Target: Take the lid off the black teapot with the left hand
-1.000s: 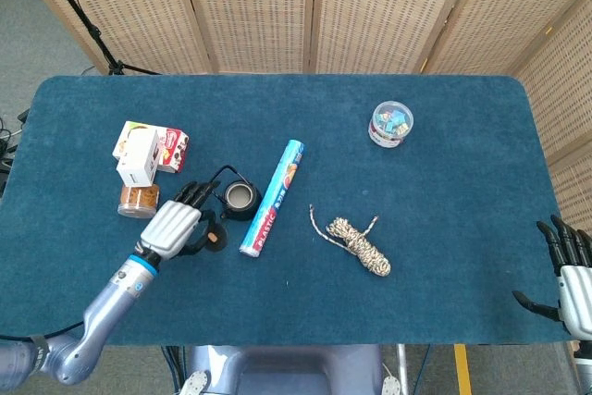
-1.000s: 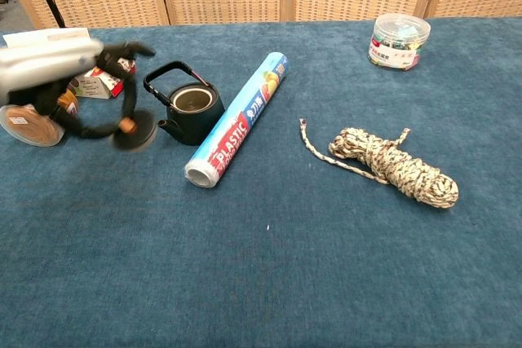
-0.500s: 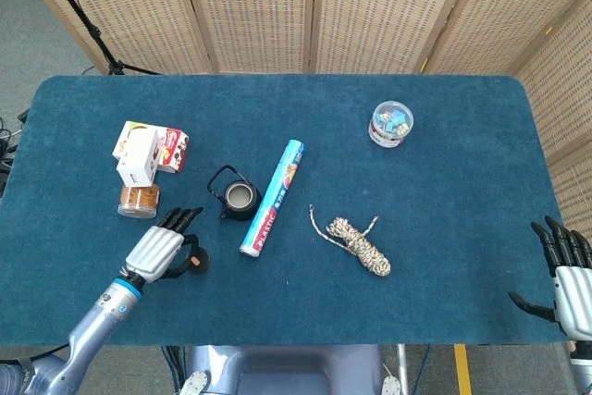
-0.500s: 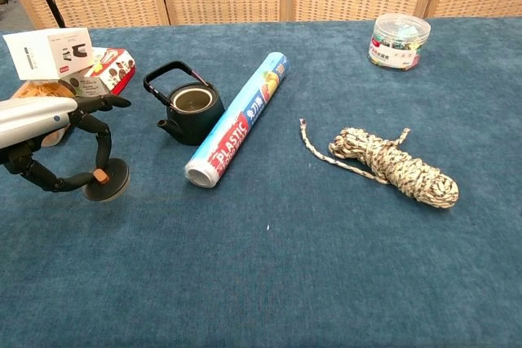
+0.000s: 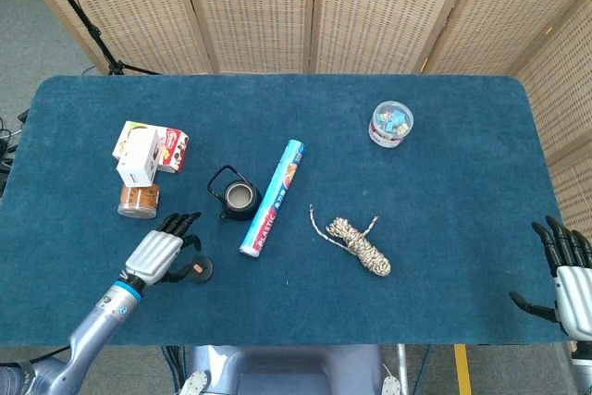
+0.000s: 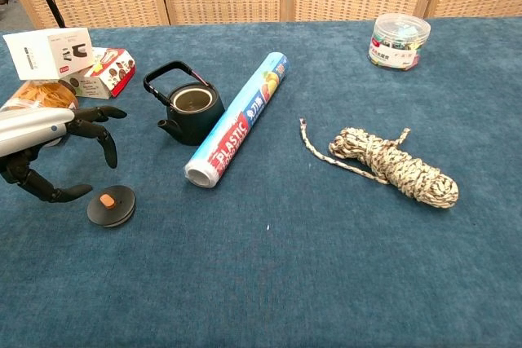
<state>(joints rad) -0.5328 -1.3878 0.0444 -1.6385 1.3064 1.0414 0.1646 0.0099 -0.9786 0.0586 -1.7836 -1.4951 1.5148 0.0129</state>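
The lid (image 6: 112, 205) lies flat on the blue table (image 6: 269, 283) at the lower left of the chest view, knob up, well clear of the teapot (image 6: 192, 112), which stands open-topped in the upper left beside the roll of plastic wrap (image 6: 237, 118). That placement suggests the task's main step is done: the lid is off and set down apart from the pot, where it cannot roll or be knocked back in. The left hand (image 6: 61, 160) hovers just left of the lid with its fingers spread and arched, holding nothing; one fingertip comes close to the lid's rim, though contact is hard to judge. In the head view the right hand (image 5: 566, 270) sits at the lower right edge, fingers apart and empty, parked out of the way.
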